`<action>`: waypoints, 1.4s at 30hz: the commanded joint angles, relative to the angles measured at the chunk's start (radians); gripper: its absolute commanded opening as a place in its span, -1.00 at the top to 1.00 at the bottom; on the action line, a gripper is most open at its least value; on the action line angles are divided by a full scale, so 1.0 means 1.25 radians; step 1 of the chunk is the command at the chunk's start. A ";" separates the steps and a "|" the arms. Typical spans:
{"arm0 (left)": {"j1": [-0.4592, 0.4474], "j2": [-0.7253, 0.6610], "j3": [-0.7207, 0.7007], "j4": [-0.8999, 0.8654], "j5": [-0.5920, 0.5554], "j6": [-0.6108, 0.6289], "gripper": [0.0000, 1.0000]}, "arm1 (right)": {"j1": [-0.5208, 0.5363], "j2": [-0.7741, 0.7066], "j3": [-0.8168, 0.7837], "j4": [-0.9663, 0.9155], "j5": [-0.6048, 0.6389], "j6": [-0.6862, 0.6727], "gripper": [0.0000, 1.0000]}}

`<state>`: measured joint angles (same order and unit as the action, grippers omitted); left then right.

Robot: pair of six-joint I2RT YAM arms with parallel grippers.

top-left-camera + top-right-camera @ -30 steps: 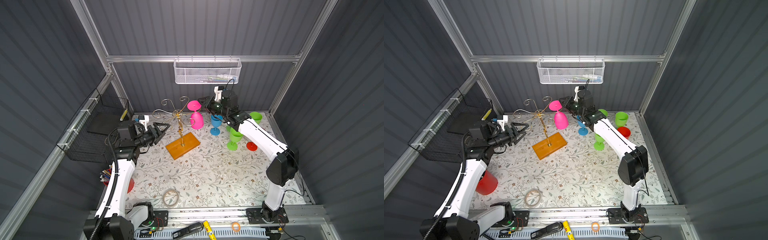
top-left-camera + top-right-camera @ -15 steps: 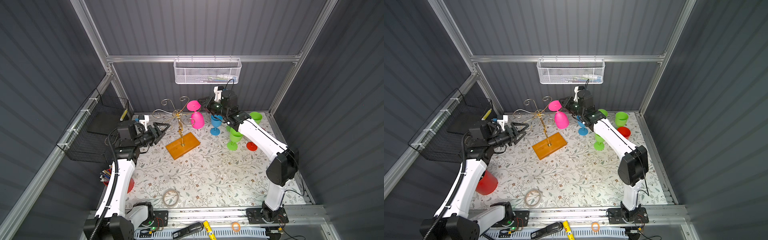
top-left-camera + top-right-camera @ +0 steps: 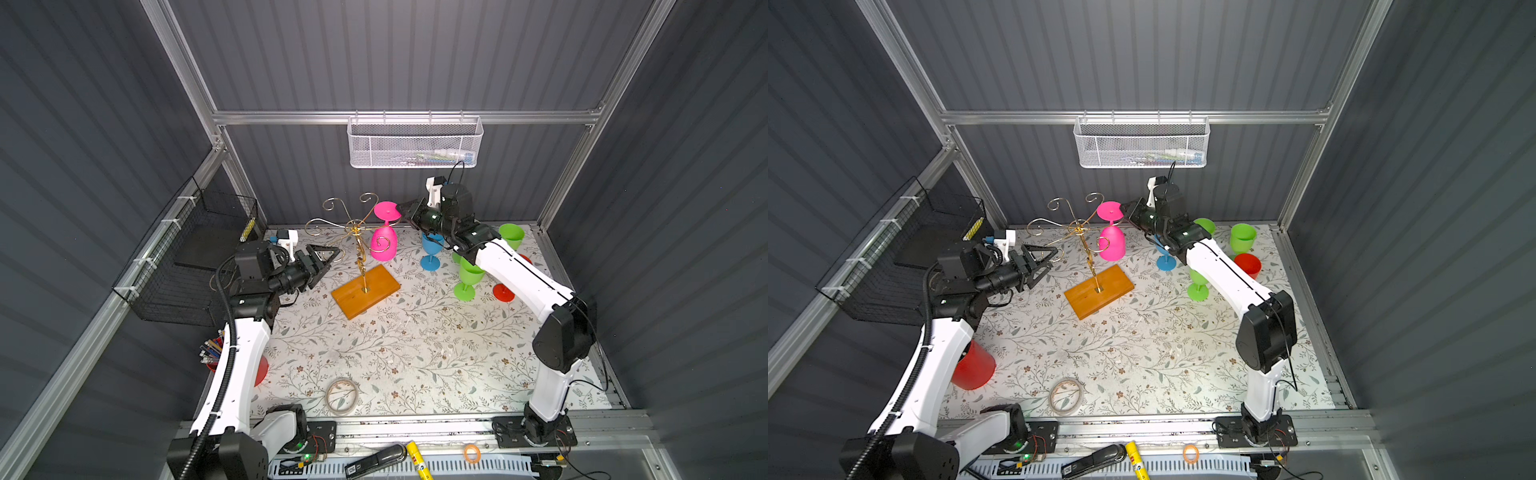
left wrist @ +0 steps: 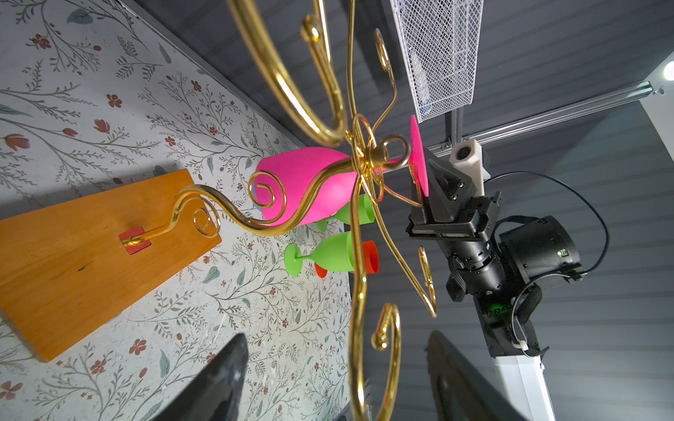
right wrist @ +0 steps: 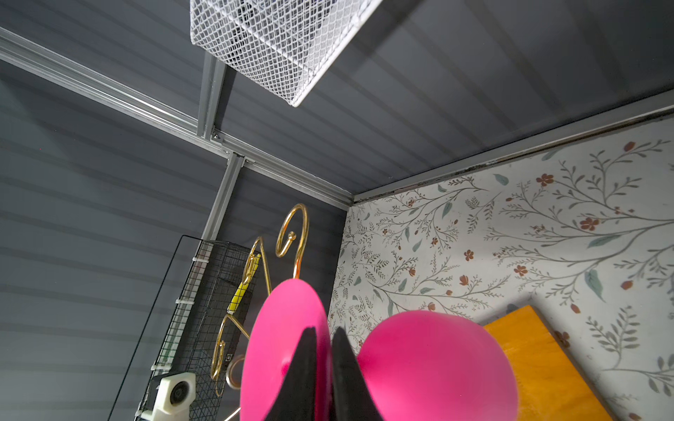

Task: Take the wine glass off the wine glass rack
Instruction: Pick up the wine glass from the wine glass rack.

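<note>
A pink wine glass [image 3: 383, 245] [image 3: 1112, 245] [image 4: 302, 186] hangs upside down from one arm of the gold wire wine glass rack [image 3: 356, 232] [image 3: 1086, 245], which stands on an orange-brown wooden base [image 3: 365, 291] [image 4: 73, 255]. My right gripper [image 3: 402, 210] [image 3: 1126, 209] [image 5: 322, 335] is shut on the edge of the glass's round foot [image 5: 277, 346], beside the bowl [image 5: 437, 364]. On the rack's left side my left gripper [image 3: 328, 254] [image 3: 1046, 254] [image 4: 335, 346] is open. A gold scroll arm [image 4: 383, 328] passes between its fingers without touching them.
A blue glass [image 3: 431, 249], green glasses [image 3: 469, 276] and a red one [image 3: 505, 291] stand under the right arm. A tape roll [image 3: 342, 395] lies near the front. A black wire basket [image 3: 187, 266] hangs on the left wall and a white mesh basket [image 3: 415, 143] on the back wall.
The right gripper's jaws have closed on the pink glass's foot. The left arm has stayed where it was; the right arm and the glass have moved a little.
</note>
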<state>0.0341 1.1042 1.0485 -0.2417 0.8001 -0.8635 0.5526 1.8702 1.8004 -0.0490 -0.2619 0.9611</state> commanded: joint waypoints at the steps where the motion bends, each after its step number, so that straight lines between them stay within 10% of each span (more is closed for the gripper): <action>1: 0.000 -0.002 0.030 0.010 0.012 0.017 -0.55 | 0.005 -0.033 -0.001 0.001 0.008 -0.012 0.79; 42: 0.000 -0.012 0.033 0.001 0.002 0.011 -0.69 | 0.003 -0.152 -0.131 0.055 0.031 -0.015 1.00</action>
<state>0.0341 1.1042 1.0504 -0.2428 0.7998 -0.8635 0.5571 1.7077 1.6547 -0.0162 -0.2237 0.9493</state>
